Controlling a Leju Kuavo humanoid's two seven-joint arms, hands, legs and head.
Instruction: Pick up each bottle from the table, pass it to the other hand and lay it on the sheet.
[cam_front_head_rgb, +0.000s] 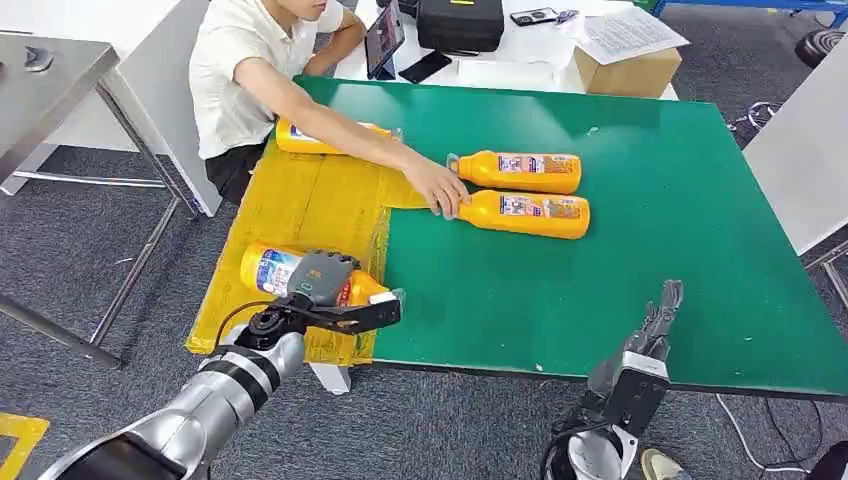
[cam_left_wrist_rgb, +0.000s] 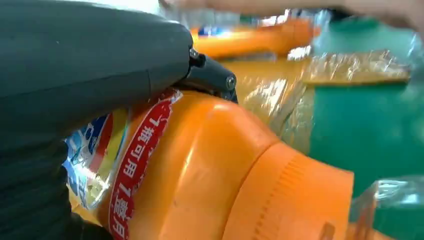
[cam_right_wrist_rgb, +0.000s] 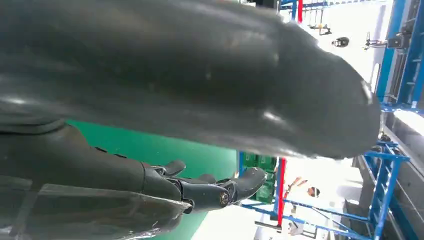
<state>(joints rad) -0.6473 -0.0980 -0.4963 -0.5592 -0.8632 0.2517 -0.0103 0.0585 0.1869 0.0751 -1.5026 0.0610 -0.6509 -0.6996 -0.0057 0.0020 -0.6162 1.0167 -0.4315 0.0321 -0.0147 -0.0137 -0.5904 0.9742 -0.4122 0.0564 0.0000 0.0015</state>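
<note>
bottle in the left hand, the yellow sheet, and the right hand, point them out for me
bottle (cam_front_head_rgb: 266, 270), head view, on its labelled body beside the fingers
yellow sheet (cam_front_head_rgb: 305, 200), head view, on a bare stretch of it
right hand (cam_front_head_rgb: 655, 325), head view, on the middle of the hand

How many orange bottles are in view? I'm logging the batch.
4. One under the left hand on the yellow sheet; one at the sheet's far end, behind the person's arm; two side by side on the green mat.
</note>
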